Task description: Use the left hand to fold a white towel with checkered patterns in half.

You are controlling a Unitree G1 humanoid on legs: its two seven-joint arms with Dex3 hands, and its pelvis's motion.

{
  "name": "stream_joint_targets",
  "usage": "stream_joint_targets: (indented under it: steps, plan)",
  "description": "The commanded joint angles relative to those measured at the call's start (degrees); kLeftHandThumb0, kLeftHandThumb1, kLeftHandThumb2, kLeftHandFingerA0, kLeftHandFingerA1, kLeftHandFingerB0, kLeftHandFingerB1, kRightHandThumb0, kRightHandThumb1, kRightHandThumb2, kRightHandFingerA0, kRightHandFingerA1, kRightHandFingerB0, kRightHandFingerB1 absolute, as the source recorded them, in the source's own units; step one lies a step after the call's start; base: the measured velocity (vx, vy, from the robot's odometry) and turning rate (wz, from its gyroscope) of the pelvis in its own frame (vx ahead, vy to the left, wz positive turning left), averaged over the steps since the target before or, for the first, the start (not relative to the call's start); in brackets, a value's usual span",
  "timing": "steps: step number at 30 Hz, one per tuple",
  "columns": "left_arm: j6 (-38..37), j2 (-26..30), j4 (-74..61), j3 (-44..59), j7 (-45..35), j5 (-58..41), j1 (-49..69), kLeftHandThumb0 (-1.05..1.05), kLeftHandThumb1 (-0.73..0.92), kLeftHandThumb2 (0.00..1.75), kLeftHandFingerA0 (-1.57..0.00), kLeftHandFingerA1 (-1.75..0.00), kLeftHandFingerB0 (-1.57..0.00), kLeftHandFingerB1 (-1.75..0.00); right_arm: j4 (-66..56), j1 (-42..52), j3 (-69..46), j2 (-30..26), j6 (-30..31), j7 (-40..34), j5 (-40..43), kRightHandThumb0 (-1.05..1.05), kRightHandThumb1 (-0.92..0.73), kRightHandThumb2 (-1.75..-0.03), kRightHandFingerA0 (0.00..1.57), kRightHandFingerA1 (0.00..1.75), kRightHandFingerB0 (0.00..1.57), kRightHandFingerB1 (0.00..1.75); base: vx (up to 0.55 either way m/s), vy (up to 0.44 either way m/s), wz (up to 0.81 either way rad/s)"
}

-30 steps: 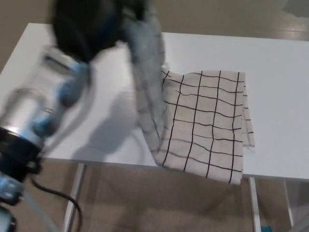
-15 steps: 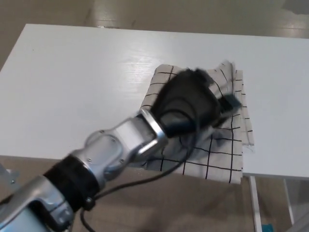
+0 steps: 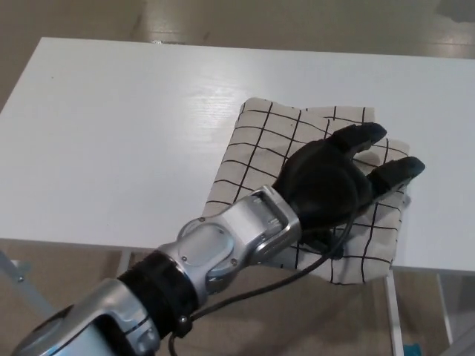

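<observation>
The towel (image 3: 297, 156) lay doubled near the counter's (image 3: 111, 133) front edge under the left hand (image 3: 326, 185), fingers (image 3: 360, 137) spread flat and holding nothing; it looked light, limp and easily rumpled, best pinched at a corner.

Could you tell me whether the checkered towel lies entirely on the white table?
No, the near edge of the checkered towel hangs over the front of the white table, under the left hand.
</observation>
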Motion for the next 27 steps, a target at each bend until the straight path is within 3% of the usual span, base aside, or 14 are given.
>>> stream_joint_targets:
  steps: [1,4,8,13,14,15,16,18,21,22,23,24,25,27]
  plan:
    - [11.33,-5.81,0.04,8.56,-25.54,-12.6,-4.13,-0.99,0.59,0.59,0.0,0.0,0.0,-0.02,0.29,-0.08,-1.43,1.14,-1.07,2.45,4.22,-0.34,-0.76,-0.63,0.48,0.45,0.58,0.46,0.0,0.0,0.0]
    - [12.63,-5.26,-5.4,11.19,-26.83,-14.28,-4.06,-1.01,0.55,0.65,0.0,0.0,0.0,-0.07,0.17,0.49,-1.41,1.52,-1.55,1.87,3.97,-0.35,-0.75,-0.63,0.47,0.42,0.58,0.46,0.0,0.0,0.0]
    - [13.05,-2.59,-13.89,16.1,-30.35,-18.54,-5.91,-1.04,0.62,0.62,0.0,0.0,0.0,-0.05,0.27,0.96,-1.35,1.24,-1.81,3.07,4.24,-0.35,-0.75,-0.63,0.46,0.39,0.58,0.46,0.0,0.0,0.0]
    - [16.39,1.87,-30.56,27.74,-36.03,-30.28,-6.71,-1.04,0.6,0.67,0.0,0.0,0.0,-0.09,-0.08,1.41,-1.78,0.63,-1.23,4.67,4.94,-0.36,-0.75,-0.63,0.46,0.45,0.58,0.47,0.0,0.0,0.0]
    - [17.39,4.31,-39.81,33.04,-37.37,-36.01,-4.64,-1.01,0.58,0.66,0.0,0.0,0.0,-0.2,-0.07,1.43,-2.04,0.35,-0.64,5.32,5.31,-0.36,-0.75,-0.63,0.46,0.46,0.58,0.47,0.0,0.0,0.0]
    - [17.39,4.31,-39.81,33.04,-37.37,-36.01,-4.64,-1.01,0.58,0.66,0.0,0.0,0.0,-0.2,-0.07,1.43,-2.04,0.35,-0.64,5.32,5.31,-0.36,-0.75,-0.63,0.46,0.46,0.58,0.47,0.0,0.0,0.0]
    - [17.61,7.0,-47.14,36.99,-38.82,-40.27,-2.06,-0.84,0.44,0.79,0.0,-0.01,-0.05,-0.24,-0.16,1.38,-2.18,0.15,-0.07,5.7,5.44,-0.36,-0.75,-0.63,0.46,0.46,0.58,0.47,0.0,0.0,0.0]
    - [18.25,10.1,-54.54,40.45,-40.71,-43.75,1.2,-0.73,0.42,0.86,0.0,-0.08,0.0,-0.26,-0.44,1.6,-2.34,-0.01,0.45,6.11,5.63,-0.37,-0.75,-0.63,0.46,0.45,0.58,0.47,0.0,0.0,0.0]
    - [18.3,14.06,-63.41,43.28,-42.45,-44.81,6.66,-0.68,0.43,0.81,-0.05,-0.14,-0.05,-0.31,-0.86,2.06,-2.57,-0.08,0.68,6.65,6.0,-0.37,-0.75,-0.63,0.45,0.45,0.59,0.47,0.0,0.0,0.0]
    - [17.82,15.45,-66.6,44.98,-42.96,-46.99,10.0,-0.6,0.38,0.72,0.0,-0.32,-0.09,-0.4,-0.79,1.98,-2.63,-0.09,0.76,6.39,5.81,-0.37,-0.75,-0.63,0.45,0.43,0.58,0.47,0.0,0.0,0.0]
    - [17.82,15.45,-66.6,44.98,-42.96,-46.99,10.0,-0.6,0.38,0.72,0.0,-0.32,-0.09,-0.4,-0.79,1.98,-2.63,-0.09,0.76,6.39,5.81,-0.37,-0.75,-0.63,0.45,0.43,0.58,0.47,0.0,0.0,0.0]
    - [17.03,17.7,-72.62,48.71,-43.94,-52.61,17.92,-0.5,0.48,0.55,-0.16,-0.28,-0.19,-0.3,-0.61,1.94,-2.71,0.04,0.71,5.84,5.47,-0.37,-0.75,-0.63,0.45,0.43,0.58,0.46,0.0,0.0,0.0]
    - [17.17,18.48,-75.77,51.57,-44.9,-58.55,24.32,-0.25,0.27,0.86,-0.11,-0.52,-0.1,-0.5,-0.19,1.72,-2.85,-0.14,0.42,5.75,5.43,-0.37,-0.75,-0.63,0.45,0.43,0.57,0.46,0.0,0.0,0.0]
    - [17.72,19.13,-78.6,54.44,-45.88,-64.92,30.71,-0.25,0.27,0.86,-0.11,-0.52,-0.1,-0.5,0.28,1.46,-3.01,-0.37,0.07,5.79,5.45,-0.37,-0.75,-0.63,0.45,0.43,0.57,0.46,0.0,0.0,0.0]
